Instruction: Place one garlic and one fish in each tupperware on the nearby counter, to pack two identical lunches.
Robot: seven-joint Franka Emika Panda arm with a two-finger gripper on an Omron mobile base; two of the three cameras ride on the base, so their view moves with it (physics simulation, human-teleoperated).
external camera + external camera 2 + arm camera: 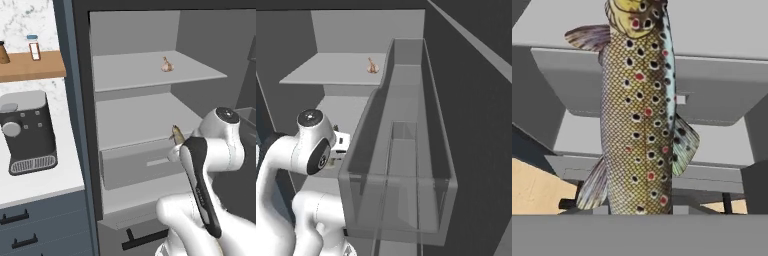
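Spotted fish (639,115), no legible writing

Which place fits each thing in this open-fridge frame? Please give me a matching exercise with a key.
Things:
1. pale garlic bulb
2. spotted brown fish
3. black coffee machine
4. small blue-capped bottle

Places:
A. on the white marble counter
B. on the brown wooden wall shelf
C. on the upper grey fridge shelf
D. hanging lengthwise right before the hand camera

Pairs: 1-C, 2-D, 3-A, 4-B
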